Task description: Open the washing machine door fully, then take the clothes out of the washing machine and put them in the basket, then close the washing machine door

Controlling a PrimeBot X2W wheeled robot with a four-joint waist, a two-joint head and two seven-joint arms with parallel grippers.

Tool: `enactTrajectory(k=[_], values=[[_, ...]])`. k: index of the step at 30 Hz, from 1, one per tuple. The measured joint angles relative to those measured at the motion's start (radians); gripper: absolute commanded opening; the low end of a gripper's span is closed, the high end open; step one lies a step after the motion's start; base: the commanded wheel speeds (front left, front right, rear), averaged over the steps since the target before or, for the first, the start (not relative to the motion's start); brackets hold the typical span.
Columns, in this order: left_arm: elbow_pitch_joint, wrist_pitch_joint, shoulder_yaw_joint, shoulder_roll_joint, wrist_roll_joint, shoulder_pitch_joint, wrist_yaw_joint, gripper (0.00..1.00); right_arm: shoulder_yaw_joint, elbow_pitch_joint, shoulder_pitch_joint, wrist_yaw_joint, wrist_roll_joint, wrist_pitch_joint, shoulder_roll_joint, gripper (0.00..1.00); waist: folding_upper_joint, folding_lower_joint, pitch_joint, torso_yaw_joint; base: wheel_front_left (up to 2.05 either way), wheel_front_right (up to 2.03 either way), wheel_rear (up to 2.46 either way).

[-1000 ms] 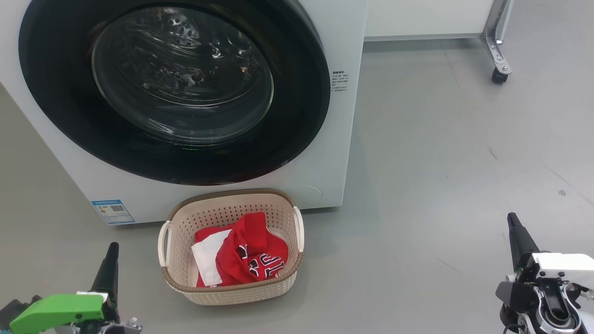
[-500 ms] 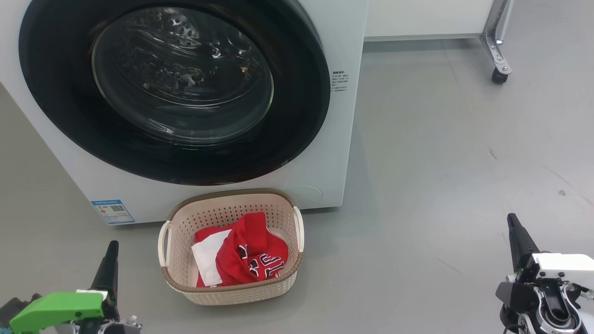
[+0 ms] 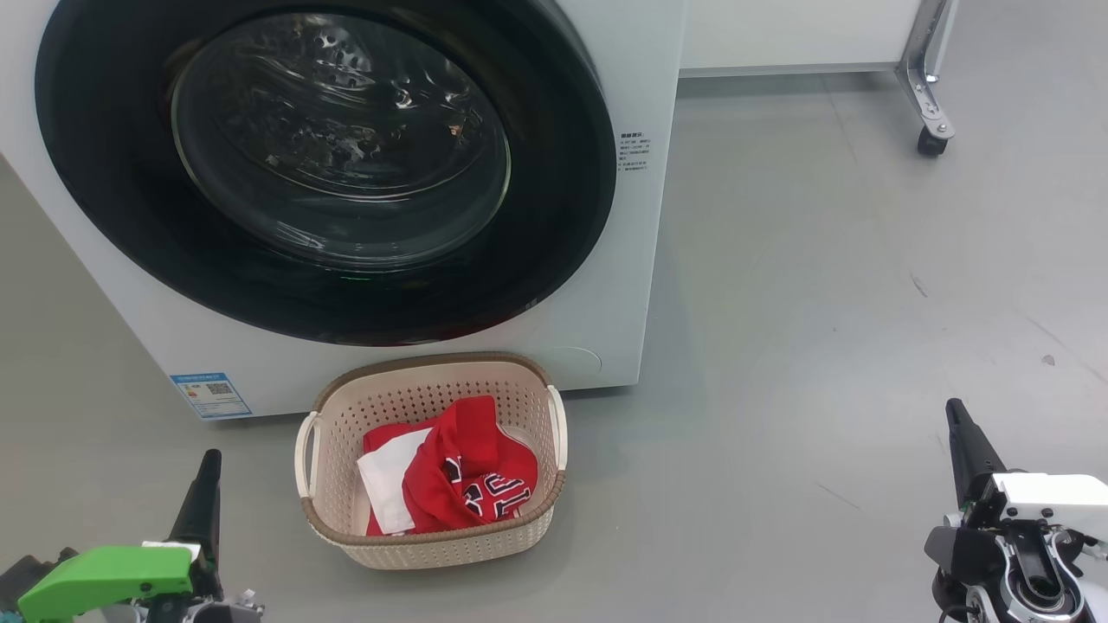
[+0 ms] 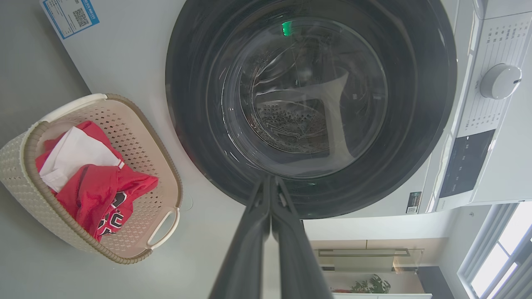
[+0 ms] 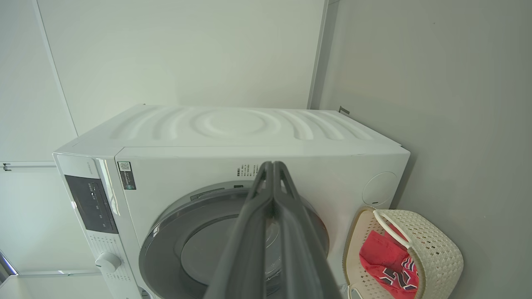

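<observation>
you had the washing machine door (image 3: 338, 147) shut flat against the front of the washing machine (image 3: 645, 52). the basket (image 3: 433, 360) stood on the floor (image 3: 822, 303), just in front of the machine's lower front edge and below the door. the clothes (image 3: 459, 476) lay inside it, red with a white patch and black-and-white lettering, heaped toward the near side. your left gripper (image 3: 210, 459) hung low to the basket's left, apart from it, its 2 fingers pressed together on nothing. your right gripper (image 3: 955, 407) sat well off to the right above the floor, likewise clenched and empty. through the door you could see the steel drum (image 4: 291, 120); whether anything lay in it could not be told.
</observation>
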Motion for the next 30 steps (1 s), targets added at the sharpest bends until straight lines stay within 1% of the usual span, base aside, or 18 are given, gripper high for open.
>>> enactTrajectory(k=[30], values=[[0.008,0.001,0.004,-0.001,0.000,-0.003,0.000,0.00,-0.003,0.004,0.000,0.001,0.000,0.003,0.002,0.00,0.0000,0.0000,0.000,0.000,0.00,0.00,0.00]])
